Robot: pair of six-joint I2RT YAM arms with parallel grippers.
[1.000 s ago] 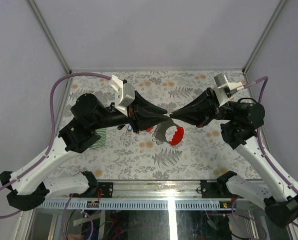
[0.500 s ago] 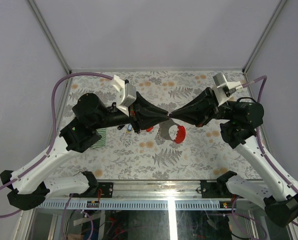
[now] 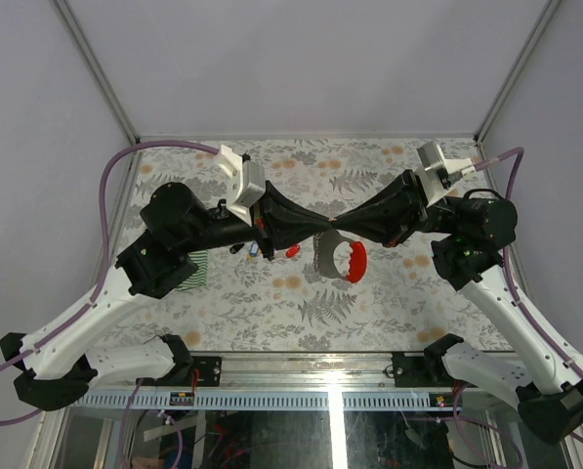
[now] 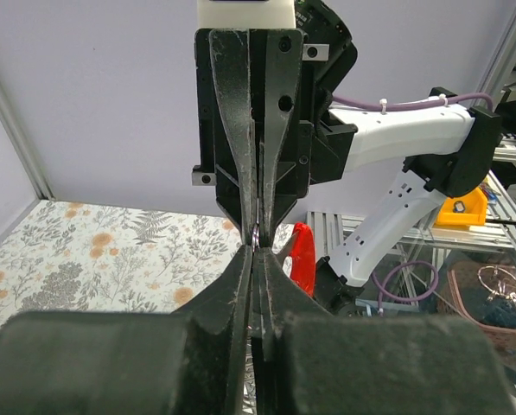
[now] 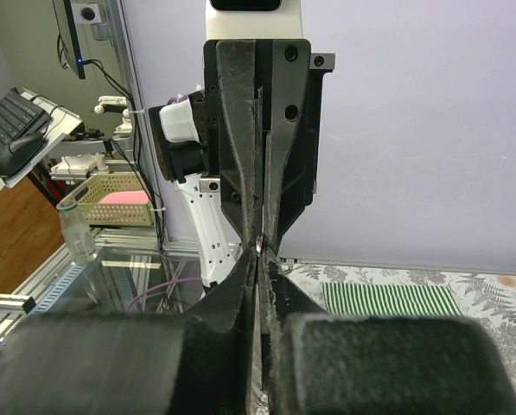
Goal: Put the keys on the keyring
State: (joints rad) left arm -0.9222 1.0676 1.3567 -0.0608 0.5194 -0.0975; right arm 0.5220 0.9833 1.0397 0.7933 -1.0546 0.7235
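Left gripper (image 3: pixel 320 223) and right gripper (image 3: pixel 338 223) meet tip to tip, both clamped tight; the speck between them is too small to identify. Keys (image 3: pixel 251 250) lie on the table (image 3: pixel 301 293), partly hidden beneath the left gripper.

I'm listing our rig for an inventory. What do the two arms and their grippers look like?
The left arm and right arm have white lower links and black joints above. The left gripper and right gripper are black, long, and taper to narrow ends. A pale camera block sits on each wrist, and a purple cable trails from each arm.
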